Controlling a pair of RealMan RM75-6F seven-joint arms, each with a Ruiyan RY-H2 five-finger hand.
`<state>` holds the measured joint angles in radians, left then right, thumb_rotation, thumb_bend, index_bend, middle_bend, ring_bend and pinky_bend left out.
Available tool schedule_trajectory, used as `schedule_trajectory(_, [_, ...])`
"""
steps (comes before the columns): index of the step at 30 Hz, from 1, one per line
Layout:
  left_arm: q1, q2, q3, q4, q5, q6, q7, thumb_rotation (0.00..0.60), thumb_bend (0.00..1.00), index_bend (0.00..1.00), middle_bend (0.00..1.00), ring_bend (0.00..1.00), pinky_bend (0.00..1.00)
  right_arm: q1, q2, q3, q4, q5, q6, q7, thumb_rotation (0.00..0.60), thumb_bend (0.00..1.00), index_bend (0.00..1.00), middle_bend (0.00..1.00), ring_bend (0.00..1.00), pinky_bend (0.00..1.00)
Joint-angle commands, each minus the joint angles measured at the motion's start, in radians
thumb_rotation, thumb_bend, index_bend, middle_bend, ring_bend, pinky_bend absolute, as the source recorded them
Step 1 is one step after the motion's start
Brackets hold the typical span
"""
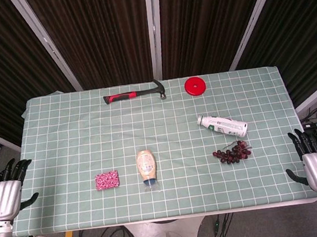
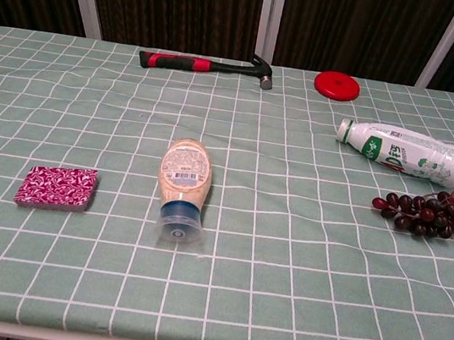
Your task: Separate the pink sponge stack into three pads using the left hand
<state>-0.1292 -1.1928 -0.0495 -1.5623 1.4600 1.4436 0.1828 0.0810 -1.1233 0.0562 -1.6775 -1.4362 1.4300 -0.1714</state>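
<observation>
So, the pink sponge stack (image 1: 107, 179) lies flat on the table (image 1: 61, 130), on its green grid cloth, near the front edge on the robot's left; in chest view (image 2: 57, 187) it shows a pink-and-white swirl pattern on top, with layered edges visible at the side. Nothing touches it.

L hand (image 1: 6, 195) sits off the table's left front corner, fingers apart and pointing up/away, holding nothing, well apart from the stack. R hand (image 1: 315, 163) is at the right front corner, also w/ fingers spread, empty. Neither hand appears in chest view.

Just beside the stack, to its right, a squeeze bottle (image 1: 146, 167) of beige sauce lies on its side, cap toward the front edge; chest view (image 2: 182, 185) shows a blue cap under a clear cover and a label w/ small print, unreadable.

Further right: a bunch of dark red grapes (image 1: 231, 153), and just behind it a white plastic bottle (image 1: 223, 125) w/ green label, lying on its side, cap end pointing left.

Along the far edge: a claw hammer (image 1: 135, 93) w/ red-and-black handle, head toward the right, and near it a red round disc (image 1: 195, 85), flat on the cloth.

Behind the table, dark curtains (image 1: 102, 33) w/ pale metal posts.
</observation>
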Motion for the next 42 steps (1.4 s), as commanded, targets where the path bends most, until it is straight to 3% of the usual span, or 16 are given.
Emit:
schedule_trajectory(1, [-0.001, -0.002, 0.000, 0.005, 0.002, 0.001, -0.005, 0.600, 0.14, 0.12, 0.13, 0.04, 0.25, 0.001, 0.003, 0.004, -0.007, 0.006, 0.000, -0.007, 0.600, 0.11, 0.00, 0.00, 0.00, 0.00])
schedule_trajectory(11, [-0.011, 0.004, 0.000, -0.004, 0.012, -0.008, -0.008, 0.600, 0.14, 0.12, 0.13, 0.04, 0.25, 0.007, 0.002, 0.008, -0.015, 0.014, -0.009, -0.023, 0.600, 0.12, 0.00, 0.00, 0.00, 0.00])
schedule_trajectory(18, [-0.019, -0.020, 0.036, -0.004, 0.056, -0.030, -0.012, 0.600, 0.14, 0.12, 0.13, 0.04, 0.25, 0.012, -0.017, 0.006, 0.034, -0.029, 0.014, -0.012, 0.600, 0.13, 0.00, 0.00, 0.00, 0.00])
schedule_trajectory(27, [-0.109, -0.099, 0.057, -0.034, 0.090, -0.178, 0.063, 0.600, 0.14, 0.12, 0.14, 0.04, 0.25, 0.016, 0.006, 0.019, 0.008, 0.027, -0.014, -0.033, 0.600, 0.13, 0.00, 0.00, 0.00, 0.00])
schedule_trajectory(34, [-0.169, -0.174, 0.025, -0.106, 0.003, -0.281, 0.116, 0.600, 0.14, 0.12, 0.14, 0.04, 0.25, 0.019, 0.014, 0.021, -0.011, 0.052, -0.029, -0.049, 0.600, 0.13, 0.00, 0.00, 0.00, 0.00])
schedule_trajectory(42, [-0.216, -0.275, 0.009, -0.101, -0.070, -0.342, 0.201, 0.600, 0.14, 0.12, 0.17, 0.05, 0.25, 0.027, 0.030, 0.031, -0.033, 0.043, -0.021, -0.055, 0.600, 0.13, 0.00, 0.00, 0.00, 0.00])
